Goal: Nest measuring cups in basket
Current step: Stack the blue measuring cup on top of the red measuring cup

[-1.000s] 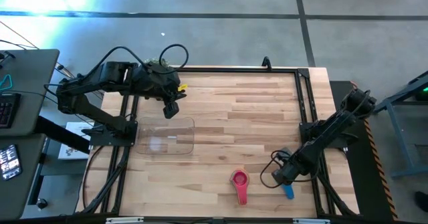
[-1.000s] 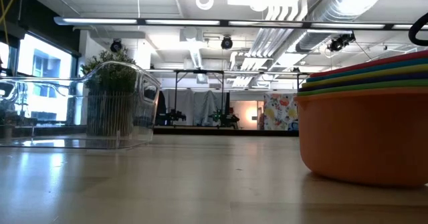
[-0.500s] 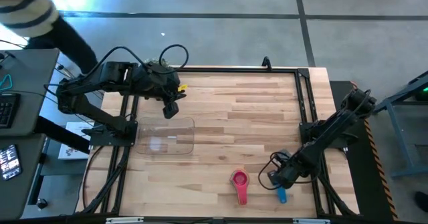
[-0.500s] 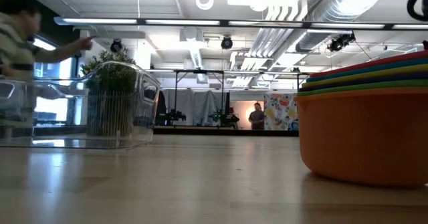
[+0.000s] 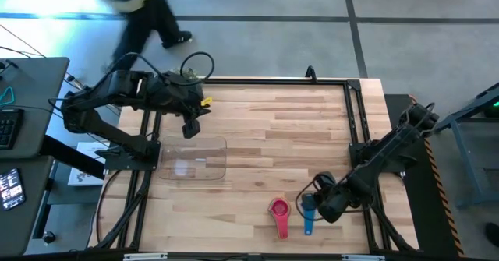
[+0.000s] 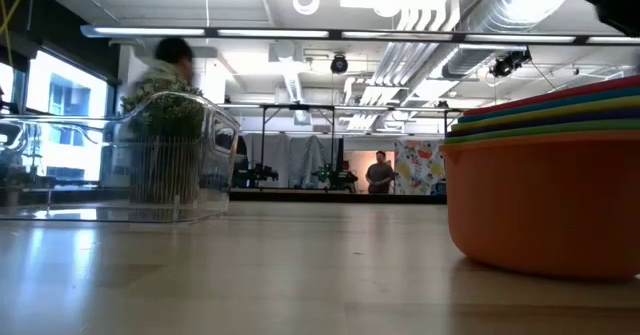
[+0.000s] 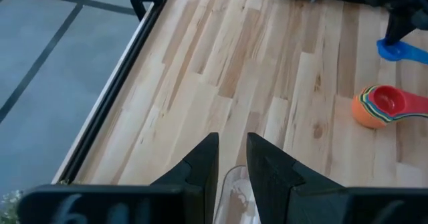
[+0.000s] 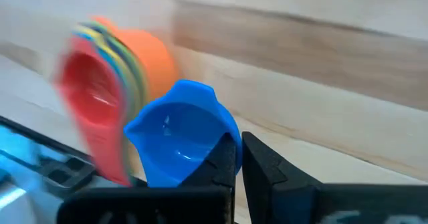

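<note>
A nested stack of measuring cups (image 5: 279, 209), orange outermost and red-pink on top, stands on its base near the table's near edge; it also shows in the low view (image 6: 545, 195) and the right wrist view (image 8: 100, 97). My right gripper (image 5: 318, 204) is just right of the stack, shut on the blue cup (image 5: 307, 214). The clear basket (image 5: 195, 160) rests flat on the table's left part. My left gripper (image 5: 189, 130) hovers over the basket's far rim (image 7: 231, 187), its fingers a little apart (image 7: 232, 158), touching nothing. My right gripper (image 8: 239, 160) pinches the blue cup at the side of its bowl (image 8: 224, 140) nearest the fingers, which come down steeply from above. The bowl's mouth shows open in front of the fingers. The handle (image 5: 306, 228) points toward the near edge. The cup is clear of the table.
A black rail frame (image 5: 355, 113) borders the table on both sides. A small potted plant (image 6: 165, 110) stands behind the basket. A person (image 5: 140, 4) walks on the floor beyond the far edge. Bare wood (image 5: 296, 128) lies between basket and stack.
My right gripper has moved toward the table's left along the near edge, carrying the blue cup from well right of the stack to just beside it. My left gripper has shifted slightly left. A person has walked past beyond the far edge.
</note>
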